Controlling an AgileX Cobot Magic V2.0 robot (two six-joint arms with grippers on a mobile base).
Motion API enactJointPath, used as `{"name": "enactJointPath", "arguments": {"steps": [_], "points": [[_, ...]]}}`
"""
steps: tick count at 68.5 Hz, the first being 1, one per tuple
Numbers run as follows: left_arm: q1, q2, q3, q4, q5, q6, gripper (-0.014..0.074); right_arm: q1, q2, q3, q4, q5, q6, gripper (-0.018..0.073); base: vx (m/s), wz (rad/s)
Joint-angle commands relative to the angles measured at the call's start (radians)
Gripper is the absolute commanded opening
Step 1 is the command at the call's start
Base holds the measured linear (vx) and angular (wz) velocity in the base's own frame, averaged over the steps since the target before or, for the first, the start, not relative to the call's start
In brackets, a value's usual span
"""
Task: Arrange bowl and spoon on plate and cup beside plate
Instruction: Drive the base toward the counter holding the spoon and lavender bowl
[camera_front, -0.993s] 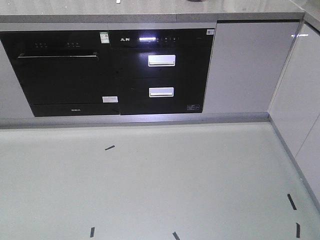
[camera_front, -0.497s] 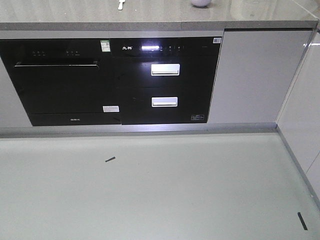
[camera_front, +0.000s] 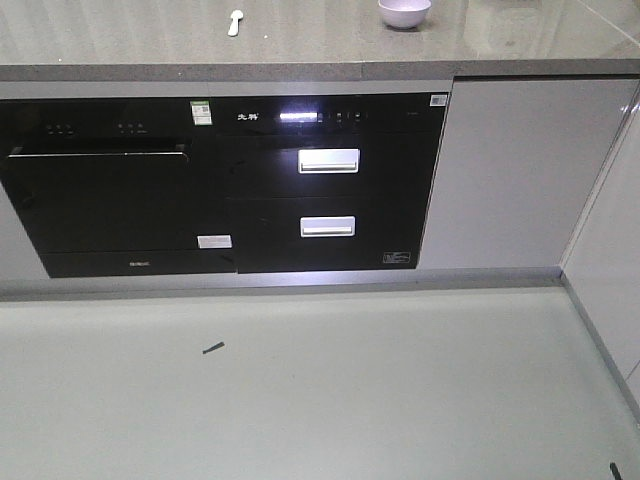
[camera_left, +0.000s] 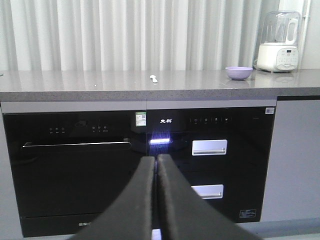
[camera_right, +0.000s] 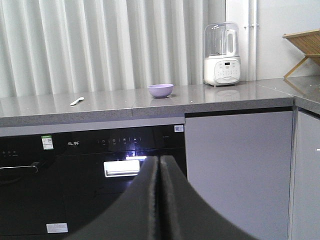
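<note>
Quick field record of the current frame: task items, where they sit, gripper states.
bowl: upright on the counter, to the right of the spoon
spoon: lying flat on the counter, well apart from the bowl
plate: not in view
cup: not in view
left gripper: shut, holding nothing, facing the black oven
right gripper: shut, holding nothing
white appliance: at the back of the counter, beyond the bowl

A grey stone bench (camera_front: 300, 40) tops a black glass-fronted appliance (camera_front: 110, 200), a black unit (camera_front: 330, 258) with two silver handles (camera_front: 328, 160) and a white cabinet door (camera_front: 510, 170). A white jug-topped machine (camera_left: 278, 42) stands on the bench before pale curtains (camera_left: 125, 35). A black tape strip (camera_front: 213, 348) lies on the pale floor (camera_front: 330, 400).
</note>
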Motion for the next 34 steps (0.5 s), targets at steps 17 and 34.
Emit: {"name": "enactJointPath", "arguments": {"steps": [17,34], "points": [[0.004,-0.014,-0.018,-0.002,-0.078,-0.006,-0.0006,-0.005,-0.009,0.008,-0.003,-0.079,-0.002,-0.0011,0.21,-0.03],[0.004,-0.014,-0.018,-0.002,-0.078,-0.006,-0.0006,-0.005,-0.009,0.008,-0.003,-0.079,-0.002,-0.0011,0.21,-0.02]]}}
